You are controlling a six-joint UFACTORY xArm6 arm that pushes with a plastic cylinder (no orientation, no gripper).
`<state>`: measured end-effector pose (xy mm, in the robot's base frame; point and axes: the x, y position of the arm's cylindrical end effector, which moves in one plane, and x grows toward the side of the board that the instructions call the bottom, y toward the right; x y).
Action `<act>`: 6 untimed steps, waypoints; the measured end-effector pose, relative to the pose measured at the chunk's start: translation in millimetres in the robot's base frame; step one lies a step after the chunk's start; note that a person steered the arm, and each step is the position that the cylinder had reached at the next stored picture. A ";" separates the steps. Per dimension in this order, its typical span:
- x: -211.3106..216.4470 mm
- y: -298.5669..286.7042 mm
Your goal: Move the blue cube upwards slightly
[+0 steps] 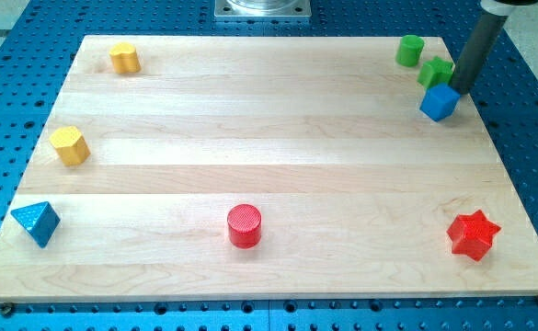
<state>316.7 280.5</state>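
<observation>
I saw the pale wooden board [269, 138] carrying a blue cube [440, 102] beside a green block [435, 71], a green cylinder [410, 50], two yellow blocks [125, 58] [70, 145], a blue triangular block [36, 222], a red cylinder [245, 225] and a red star [473, 234]

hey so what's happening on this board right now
A robot arm's dark rod is working at the top right of the wooden board. My tip sits right beside the blue cube, at its upper right edge, with a green block just above the cube and a green cylinder further up. The job is to nudge the blue cube upwards slightly. The other blocks lie far off, away from my tip.
</observation>
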 end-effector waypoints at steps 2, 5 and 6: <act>15.3 34.5; 65.8 -23.2; 71.2 -49.7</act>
